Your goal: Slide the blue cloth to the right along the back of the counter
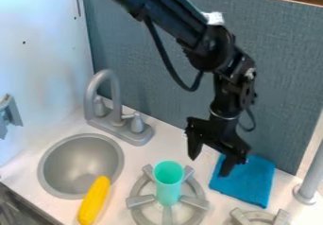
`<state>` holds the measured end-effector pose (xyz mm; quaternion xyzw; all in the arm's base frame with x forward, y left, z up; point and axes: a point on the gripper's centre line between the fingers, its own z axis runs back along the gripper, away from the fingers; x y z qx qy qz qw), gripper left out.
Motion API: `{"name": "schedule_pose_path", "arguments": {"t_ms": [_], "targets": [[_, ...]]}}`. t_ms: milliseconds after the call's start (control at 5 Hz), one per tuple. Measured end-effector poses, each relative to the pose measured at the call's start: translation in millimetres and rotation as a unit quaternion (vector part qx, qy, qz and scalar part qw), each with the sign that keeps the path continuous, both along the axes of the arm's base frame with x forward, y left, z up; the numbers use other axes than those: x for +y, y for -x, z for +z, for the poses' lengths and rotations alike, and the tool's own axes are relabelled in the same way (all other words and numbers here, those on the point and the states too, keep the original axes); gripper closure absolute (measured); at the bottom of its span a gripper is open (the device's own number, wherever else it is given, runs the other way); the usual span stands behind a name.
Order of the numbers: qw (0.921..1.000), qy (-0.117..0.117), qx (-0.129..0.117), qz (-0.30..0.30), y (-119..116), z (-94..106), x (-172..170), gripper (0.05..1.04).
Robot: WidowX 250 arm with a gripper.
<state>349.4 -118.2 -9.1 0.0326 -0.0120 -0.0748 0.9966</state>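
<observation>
Sink (58,164) at left; yellow toy (93,201) lies aslant, one end over its rim, so probably propped by it. Faucet (118,117) behind, spout facing the bowl, as if to fill it. Cup (168,184) upright on stove ring (140,201), likely steadied by the prongs. Pincer (210,166) released, nothing held, pointing down between cup and cloth (245,180), fingers spread, seemingly for grasping. Cloth spread flat on surface (217,211), so it looks stable.

Cup (169,191) stands on burner (140,201), between sink (79,160) at left and cloth (252,184) at right. Faucet (116,101) is behind sink; corn (93,201) lies at sink's front right rim
</observation>
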Motion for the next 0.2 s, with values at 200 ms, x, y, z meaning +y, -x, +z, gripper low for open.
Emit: {"name": "schedule_pose_path", "arguments": {"t_ms": [200], "targets": [[0.9998,0.002,0.009,0.020,18.1,-1.3,17.4,0.084]]}}
